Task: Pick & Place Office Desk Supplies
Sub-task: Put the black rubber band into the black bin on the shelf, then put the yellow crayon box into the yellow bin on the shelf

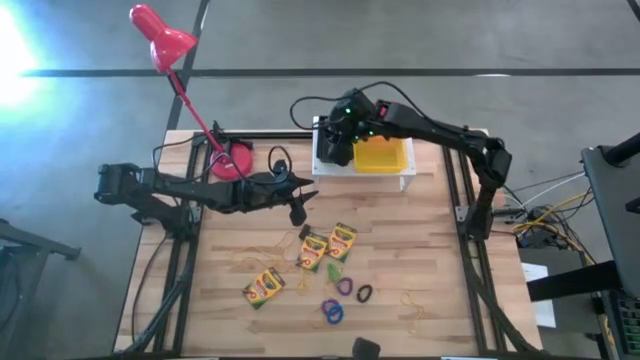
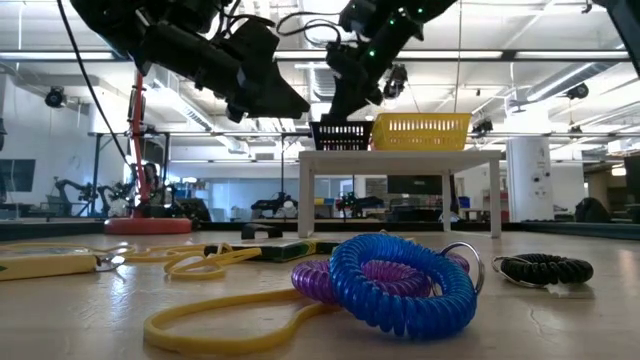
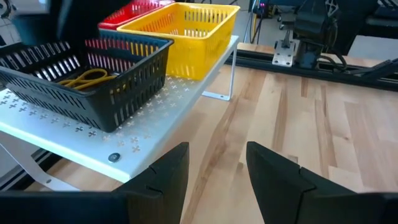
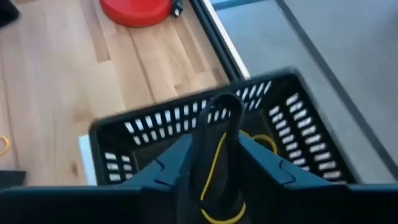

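Observation:
My right gripper [image 4: 214,163] hovers over the black basket [image 4: 186,134] on the white stand [image 1: 362,172] and is opening to let go of a dark loop. Yellow bands [image 3: 87,78] lie in that basket. My left gripper [image 3: 217,168] is open and empty, above the table just left of the stand [image 3: 155,134]. Three crayon boxes [image 1: 265,287], [image 1: 313,250], [image 1: 341,241] lie flat on the wood. Near them lie purple [image 1: 345,287], black [image 1: 365,294], blue [image 1: 332,311] and green [image 1: 333,270] rings. Loose rubber bands [image 1: 413,310] are scattered there too. My right gripper has, between its two opening fingers, a dark loop [image 4: 227,109] that sticks out past the fingertips. The fingers point down over the black basket. A yellow band in the basket shows through the gap between the fingers.
A yellow basket [image 1: 385,155] and a red basket [image 3: 134,12] stand beside the black one on the stand. The red desk lamp's base [image 1: 235,160] sits at the far left of the table. Bare wood lies between the stand and the supplies.

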